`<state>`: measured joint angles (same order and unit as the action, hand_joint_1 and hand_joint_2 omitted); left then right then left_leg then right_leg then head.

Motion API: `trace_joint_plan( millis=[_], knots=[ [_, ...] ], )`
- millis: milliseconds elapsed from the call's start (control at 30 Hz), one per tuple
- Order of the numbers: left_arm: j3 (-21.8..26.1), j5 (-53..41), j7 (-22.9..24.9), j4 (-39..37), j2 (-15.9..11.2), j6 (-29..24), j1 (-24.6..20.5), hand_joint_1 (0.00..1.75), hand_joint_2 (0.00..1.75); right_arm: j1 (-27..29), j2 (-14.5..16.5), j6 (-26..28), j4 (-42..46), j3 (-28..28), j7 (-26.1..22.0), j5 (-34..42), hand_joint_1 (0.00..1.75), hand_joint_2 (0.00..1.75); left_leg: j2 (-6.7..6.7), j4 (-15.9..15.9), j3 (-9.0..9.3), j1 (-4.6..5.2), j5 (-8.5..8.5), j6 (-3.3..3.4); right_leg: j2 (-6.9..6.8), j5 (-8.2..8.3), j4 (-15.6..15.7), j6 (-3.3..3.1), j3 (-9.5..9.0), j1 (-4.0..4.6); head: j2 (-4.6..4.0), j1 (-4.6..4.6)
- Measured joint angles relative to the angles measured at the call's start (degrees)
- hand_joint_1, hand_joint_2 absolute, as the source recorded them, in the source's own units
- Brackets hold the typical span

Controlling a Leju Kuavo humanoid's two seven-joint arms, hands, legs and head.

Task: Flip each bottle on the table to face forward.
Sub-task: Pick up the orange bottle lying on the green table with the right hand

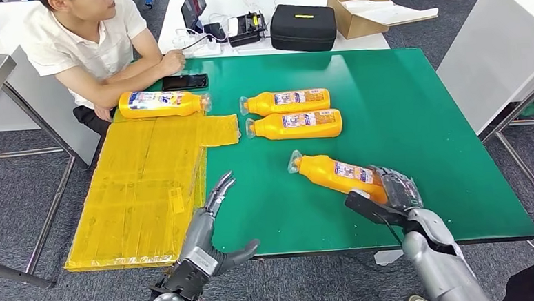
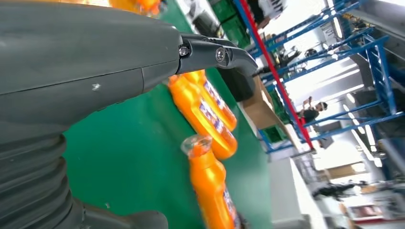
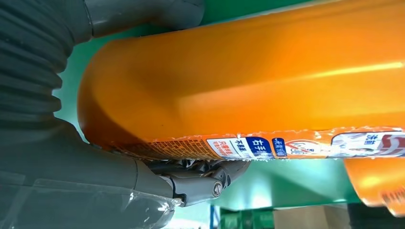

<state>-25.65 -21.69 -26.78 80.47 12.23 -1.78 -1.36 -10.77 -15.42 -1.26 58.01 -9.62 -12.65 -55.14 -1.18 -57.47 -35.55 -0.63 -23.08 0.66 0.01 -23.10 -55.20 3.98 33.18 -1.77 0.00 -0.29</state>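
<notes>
Four orange bottles lie on their sides on the green table [image 1: 421, 115]. One bottle [image 1: 158, 103] lies at the far left by the yellow mat. Two more [image 1: 286, 102] [image 1: 296, 124] lie side by side in the middle, caps pointing left. The nearest bottle [image 1: 331, 173] lies at an angle, and my right hand [image 1: 391, 196] grips its base end. In the right wrist view this bottle [image 3: 267, 76] sits between the thumb and the fingers [image 3: 200, 181], its label edge showing. My left hand [image 1: 213, 226] is open at the table's near edge, fingers stretched forward and holding nothing.
A yellow mat [image 1: 142, 191] covers the table's left end. A person sits at the far left with an arm on the table beside a black phone [image 1: 185, 82]. Behind are a black case [image 1: 303, 26], a cardboard box [image 1: 364, 7] and electronics. A white table [image 1: 493, 49] stands at the right.
</notes>
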Motion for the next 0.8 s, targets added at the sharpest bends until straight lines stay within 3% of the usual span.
trace_joint_plan(
  millis=[333, 533, 667, 800],
  knots=[
    [1.2, 16.9, 4.6, -0.4, 2.1, 5.6, 0.0, 0.00, 1.75, 5.0, 0.6, -3.3, 9.1, -0.6, -5.7, 13.0, 1.75, 1.75, 0.04, 0.0, -0.07, -0.02, -0.05, -0.08, 0.03, 0.01, 0.0, -0.03, 0.08, 0.02, 0.00, -0.02],
    [1.8, 20.1, 5.6, -0.7, 2.5, 6.4, 0.0, 0.00, 1.75, 5.4, 1.6, -3.6, 11.8, -1.5, -7.0, 15.1, 1.75, 1.75, 0.01, 0.0, -0.19, -0.01, 0.01, -0.02, 0.02, 0.00, 0.0, -0.02, 0.11, 0.01, 0.00, -0.02],
    [2.0, 30.6, 10.9, -1.8, 2.6, 9.1, -0.1, 0.00, 1.75, 5.2, 3.5, -2.8, 13.4, -2.3, -8.9, 18.0, 1.75, 1.75, 0.03, 0.0, -0.26, -0.01, 0.00, -0.03, 0.03, 0.00, 0.0, -0.02, 0.21, 0.01, 0.00, -0.03],
    [2.5, 34.0, 12.5, -3.0, 2.6, 9.9, 0.0, 0.00, 1.75, 5.0, 5.1, -2.7, 14.5, -3.2, -9.0, 18.5, 1.75, 1.75, -0.01, 0.0, -0.35, -0.02, 0.01, -0.03, 0.01, -0.02, 0.0, -0.02, 0.30, 0.02, 0.00, -0.03]
  ],
)
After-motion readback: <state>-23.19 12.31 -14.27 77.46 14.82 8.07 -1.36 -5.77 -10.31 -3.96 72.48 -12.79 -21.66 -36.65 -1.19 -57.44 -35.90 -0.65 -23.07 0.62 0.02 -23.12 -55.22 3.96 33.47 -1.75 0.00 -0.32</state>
